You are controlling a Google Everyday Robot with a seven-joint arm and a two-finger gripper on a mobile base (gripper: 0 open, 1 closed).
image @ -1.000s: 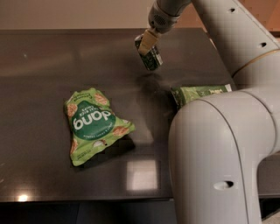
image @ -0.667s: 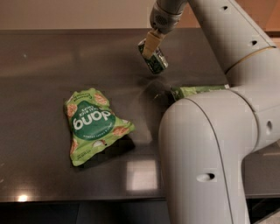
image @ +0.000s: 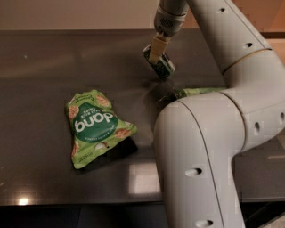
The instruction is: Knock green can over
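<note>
Gripper point(image: 156, 48) sits against tilted green can point(image: 161, 66), both shifted slightly right since earlier; grip state cannot be told. Arm elbow point(image: 200, 147) now hides more chip bag point(image: 196, 91).

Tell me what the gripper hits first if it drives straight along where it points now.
The green can: it leans tilted directly under the gripper, which points down over the far side of the table, seemingly in contact. Depth is unclear from this one view.

Dark glossy tabletop point(image: 44, 67), beige wall point(image: 67, 13)
</note>
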